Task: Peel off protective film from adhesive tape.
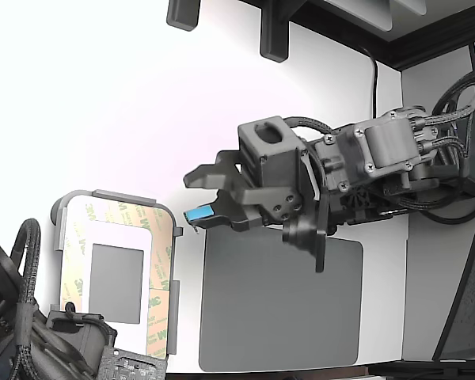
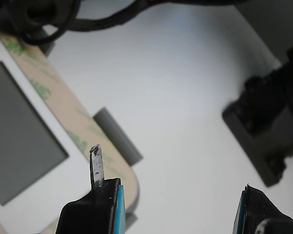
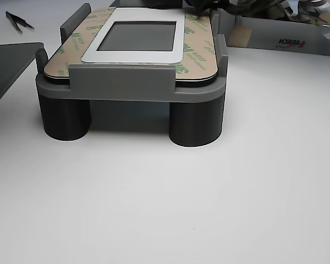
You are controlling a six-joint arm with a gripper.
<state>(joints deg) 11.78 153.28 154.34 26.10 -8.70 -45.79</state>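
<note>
The protective film [image 1: 159, 305], pale tan with green logos, lies flat as a border on the white plate [image 1: 119, 236] in the light grey frame [image 1: 103, 195], at the exterior view's lower left. It faces the adhesive tape, which is hidden under it. The film also shows in the wrist view [image 2: 58, 100] and in the other view [image 3: 196, 48]. My gripper [image 1: 190, 198] hovers just right of the frame's upper right corner, open and empty. In the wrist view the gripper [image 2: 176, 207] has its jaws wide apart, and a thin blade tip [image 2: 96, 165] sticks out of one finger over the film's corner.
A large dark grey mat [image 1: 281, 305] lies below the gripper. A second arm [image 1: 32, 336] sits at the frame's lower end. In the other view the frame [image 3: 121, 82] stands on dark posts, with tweezers [image 3: 19, 21] and a box [image 3: 286, 36] behind.
</note>
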